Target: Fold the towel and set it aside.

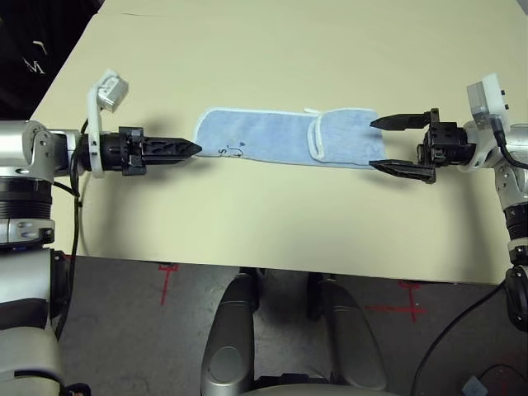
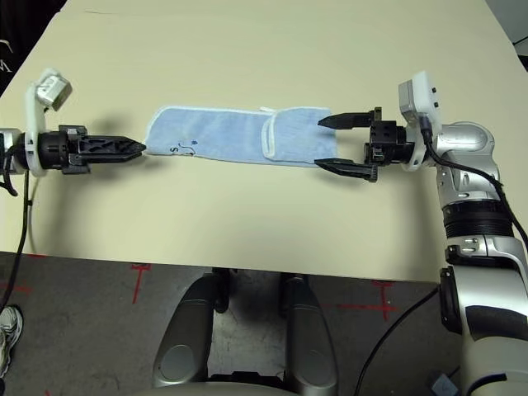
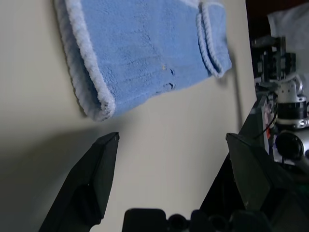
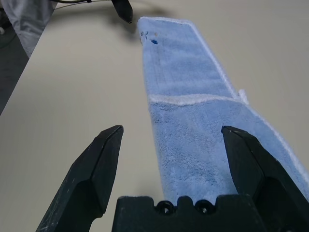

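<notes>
The cream table point(image 1: 272, 223) bears the towel point(image 1: 280, 137), a light-blue cloth folded into a long narrow strip that lies flat between the two grippers, one end lapped over on the side nearer the right gripper point(image 1: 381, 144). That gripper's black fingers stand wide apart and empty, their tips above the strip's near end. The left gripper point(image 3: 171, 140) points at the opposite end, its tips just short of the white-edged corner, jaws spread wide and holding nothing.

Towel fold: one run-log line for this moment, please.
light-blue terry towel: long strip on beige table, right end folded over | left pincer: open, at left end | right pincer: open, over right end
</notes>
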Controlling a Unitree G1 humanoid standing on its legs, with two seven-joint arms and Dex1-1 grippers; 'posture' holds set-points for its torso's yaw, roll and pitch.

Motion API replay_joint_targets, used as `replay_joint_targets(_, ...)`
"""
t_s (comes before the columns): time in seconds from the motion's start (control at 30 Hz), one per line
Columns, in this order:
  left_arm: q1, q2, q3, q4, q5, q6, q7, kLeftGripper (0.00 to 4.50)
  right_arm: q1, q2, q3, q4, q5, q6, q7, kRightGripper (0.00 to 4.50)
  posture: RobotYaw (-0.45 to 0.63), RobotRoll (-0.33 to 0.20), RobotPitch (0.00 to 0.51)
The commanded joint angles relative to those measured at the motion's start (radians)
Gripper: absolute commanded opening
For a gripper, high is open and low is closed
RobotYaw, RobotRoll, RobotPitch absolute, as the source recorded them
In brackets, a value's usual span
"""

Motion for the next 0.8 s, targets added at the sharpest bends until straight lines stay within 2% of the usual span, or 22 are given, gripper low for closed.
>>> replay_joint_targets(0.03, -0.004, -0.012, 0.018, 0.032, -0.020, 0.038, 0.055, 4.50, 0.020, -0.017, -0.010, -0.022, 0.008, 0.003, -0.002, 4.44, 0.07, 0.000, 0.342)
replay_joint_targets(0.23, -0.016, -0.067, 0.069, 0.059, -0.041, 0.068, 0.143, 4.50, 0.011, -0.016, -0.008, -0.016, 0.008, -0.002, -0.011, 4.44, 0.07, 0.000, 0.344)
replay_joint_targets(0.5, -0.059, -0.182, 0.235, 0.155, -0.021, 0.020, 0.344, 4.50, 0.008, -0.015, -0.004, -0.036, 0.010, 0.008, -0.022, 4.44, 0.06, 0.000, 0.345)
replay_joint_targets(0.8, -0.069, -0.172, 0.239, 0.204, -0.016, -0.040, 0.389, 4.50, 0.003, -0.013, -0.002, -0.045, 0.009, 0.011, -0.032, 4.44, 0.06, 0.000, 0.346)
